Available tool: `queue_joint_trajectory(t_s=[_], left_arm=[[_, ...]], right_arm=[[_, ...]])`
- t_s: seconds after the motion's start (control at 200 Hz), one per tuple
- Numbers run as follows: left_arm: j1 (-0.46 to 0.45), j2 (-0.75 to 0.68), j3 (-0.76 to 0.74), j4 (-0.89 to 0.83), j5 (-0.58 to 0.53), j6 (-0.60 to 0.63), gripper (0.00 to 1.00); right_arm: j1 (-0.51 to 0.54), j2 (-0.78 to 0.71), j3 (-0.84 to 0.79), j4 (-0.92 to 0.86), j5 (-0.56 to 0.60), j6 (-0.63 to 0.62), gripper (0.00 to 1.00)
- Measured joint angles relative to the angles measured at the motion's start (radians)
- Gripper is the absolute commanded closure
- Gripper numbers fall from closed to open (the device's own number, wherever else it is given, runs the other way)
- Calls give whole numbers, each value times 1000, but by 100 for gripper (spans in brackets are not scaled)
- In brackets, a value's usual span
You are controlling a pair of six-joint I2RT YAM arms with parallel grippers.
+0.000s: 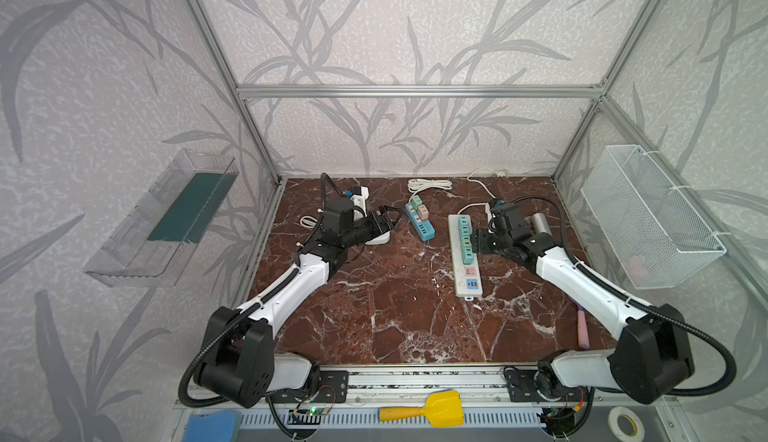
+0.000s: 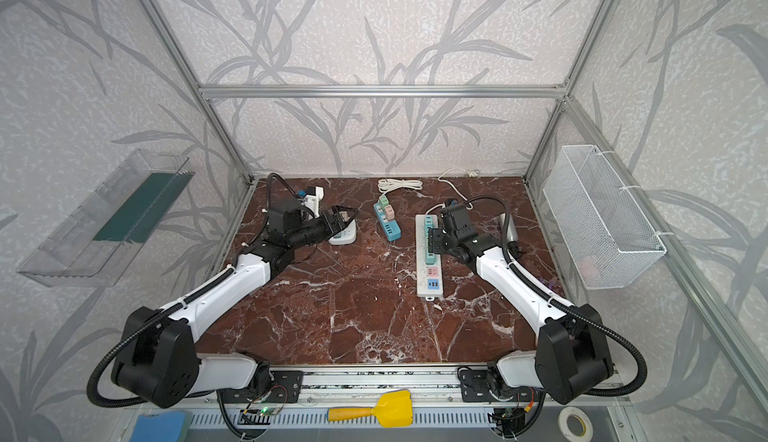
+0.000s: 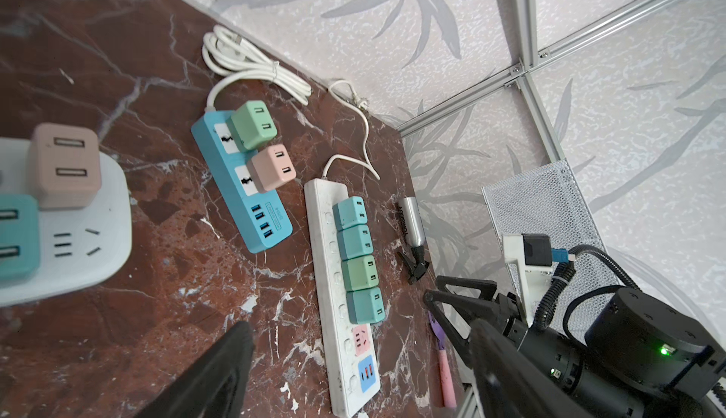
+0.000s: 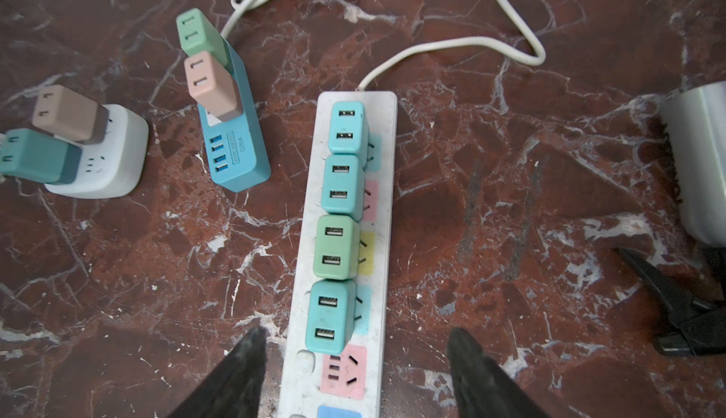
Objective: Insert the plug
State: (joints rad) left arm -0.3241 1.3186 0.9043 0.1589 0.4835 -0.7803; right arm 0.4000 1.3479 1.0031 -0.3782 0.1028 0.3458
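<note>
A long white power strip (image 1: 468, 284) (image 4: 387, 102) lies right of centre with several plugs in a row, teal, teal, green and teal. My right gripper (image 1: 478, 245) (image 4: 357, 335) is open and hovers well above this strip, with nothing between its fingers. A blue strip (image 1: 426, 232) (image 3: 251, 215) holds a green and a pink plug. My left gripper (image 1: 384, 217) (image 3: 363, 333) hangs open and empty over a small white strip (image 1: 380, 238) (image 3: 90, 270), which holds a pink plug (image 3: 63, 164) and a teal one.
A silver cylinder tool (image 1: 540, 223) lies right of the long strip. A pink-handled tool (image 1: 583, 328) rests near the right edge. White cords (image 1: 428, 185) coil at the back wall. A wire basket (image 1: 648, 215) hangs on the right wall, a clear tray (image 1: 162, 220) on the left.
</note>
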Motion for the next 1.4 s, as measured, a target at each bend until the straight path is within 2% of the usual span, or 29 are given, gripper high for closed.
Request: queue_joint_trajectory(t_s=[0.275,0.55,0.595,0.635,0.66,0.82,0.95,1.03,1.18,1.4], left_arm=[[0,-37,11,-41,-99,122,13],[0,-74,11,-85,-192,225,13],[0,-91,11,-93,-209,249,1],[0,-107,11,-105,-230,269,1],[0,-116,14,-116,-244,285,1],[-2,-132,91,-244,-360,365,1],[-3,-156,132,-326,-496,397,1],[-3,-220,61,-296,-581,400,1],[-3,-366,-196,-146,-746,461,1],[-3,-315,-470,164,-887,677,1]], right_arm=[[0,-72,0,24,-34,-6,27],[0,-225,-41,9,-42,-33,24],[0,-237,-41,5,-40,-38,24],[0,-242,-40,-1,-35,-43,14],[0,-244,-40,-7,-33,-45,0],[0,-257,-50,-39,-2,-62,1],[0,-285,-89,-45,46,-109,1],[0,-303,-117,-40,92,-151,1],[-24,-360,-211,41,143,-230,1],[-221,-430,-461,353,106,-291,1]])
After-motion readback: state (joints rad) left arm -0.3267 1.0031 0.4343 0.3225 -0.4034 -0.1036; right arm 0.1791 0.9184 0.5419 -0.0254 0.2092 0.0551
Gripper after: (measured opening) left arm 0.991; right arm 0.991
